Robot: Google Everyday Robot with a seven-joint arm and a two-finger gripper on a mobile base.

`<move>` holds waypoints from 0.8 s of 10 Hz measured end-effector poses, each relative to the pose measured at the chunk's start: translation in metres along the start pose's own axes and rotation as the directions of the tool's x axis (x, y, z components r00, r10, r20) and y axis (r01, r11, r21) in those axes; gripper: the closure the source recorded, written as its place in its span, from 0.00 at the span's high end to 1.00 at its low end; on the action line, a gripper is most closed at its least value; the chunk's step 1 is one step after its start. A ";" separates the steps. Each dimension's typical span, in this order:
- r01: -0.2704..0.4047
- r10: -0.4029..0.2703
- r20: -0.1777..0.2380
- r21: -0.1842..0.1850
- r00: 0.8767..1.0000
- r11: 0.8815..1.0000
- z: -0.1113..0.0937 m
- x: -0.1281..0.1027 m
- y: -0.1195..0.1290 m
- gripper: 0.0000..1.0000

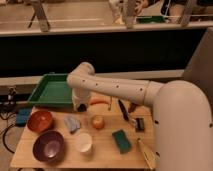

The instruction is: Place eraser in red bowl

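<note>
On the wooden table (60,159), the gripper (81,106) hangs just beside the green tray (50,90), well right of the red bowl (40,121).

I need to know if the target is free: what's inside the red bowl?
The red bowl looks empty. The gripper hangs by the green tray, above the table.

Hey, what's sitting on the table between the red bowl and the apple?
In the camera view, a crumpled blue-grey object lies between the red bowl and the apple. The gripper hangs above the table behind them, near the green tray.
</note>
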 end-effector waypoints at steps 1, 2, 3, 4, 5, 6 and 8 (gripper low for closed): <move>-0.017 0.017 -0.009 0.009 1.000 1.000 -0.005 -0.001 0.012 0.02; -0.017 0.018 -0.015 0.015 1.000 1.000 -0.009 -0.001 0.018 0.02; -0.010 0.011 -0.022 0.019 1.000 1.000 -0.012 -0.001 0.020 0.02; 0.001 0.000 -0.028 0.024 1.000 1.000 -0.014 0.000 0.018 0.02; 0.020 -0.019 -0.036 0.032 0.999 0.999 -0.017 0.001 0.010 0.02; 0.043 -0.041 -0.043 0.040 0.998 0.998 -0.019 0.004 -0.003 0.02; 0.105 -0.102 -0.060 0.059 0.993 0.993 -0.023 0.010 -0.039 0.04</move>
